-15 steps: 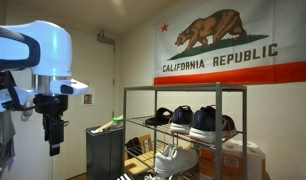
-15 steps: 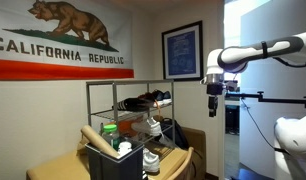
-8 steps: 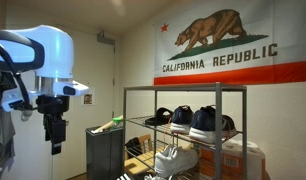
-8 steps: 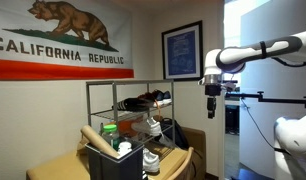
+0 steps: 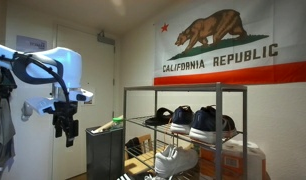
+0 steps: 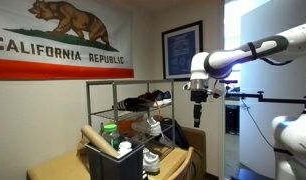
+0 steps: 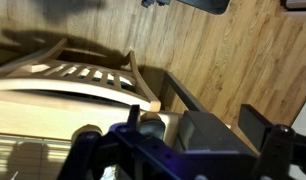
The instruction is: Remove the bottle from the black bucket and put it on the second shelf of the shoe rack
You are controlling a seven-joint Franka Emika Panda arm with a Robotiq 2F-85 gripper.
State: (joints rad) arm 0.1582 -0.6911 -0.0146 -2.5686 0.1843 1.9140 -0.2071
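Note:
The black bucket (image 5: 104, 152) stands next to the end of the silver shoe rack (image 5: 221, 120); both also show in an exterior view, the bucket (image 6: 117, 166) in front of the rack (image 6: 118, 92). The pale bottle with a green part (image 6: 112, 131) pokes out of the bucket top and also shows in an exterior view (image 5: 117, 120). The wire shelf below the top frame (image 5: 151, 125) holds dark shoes. My gripper (image 5: 65, 133) hangs in the air, open and empty, above and to the side of the bucket. It also shows in an exterior view (image 6: 198, 113) and in the wrist view (image 7: 193, 122).
A tan stick-like object (image 6: 94, 137) leans in the bucket. White sneakers (image 5: 176, 157) lie on the lower shelf. A California flag (image 5: 233, 45) and a framed picture (image 6: 182, 50) hang on the walls. The wrist view shows wood floor (image 7: 233, 50) and a slatted wooden piece (image 7: 83, 80).
The arm has swung towards the rack and bucket, carrying the gripper closer to them and a little lower. The gripper stays empty. The bottle and bucket have not moved.

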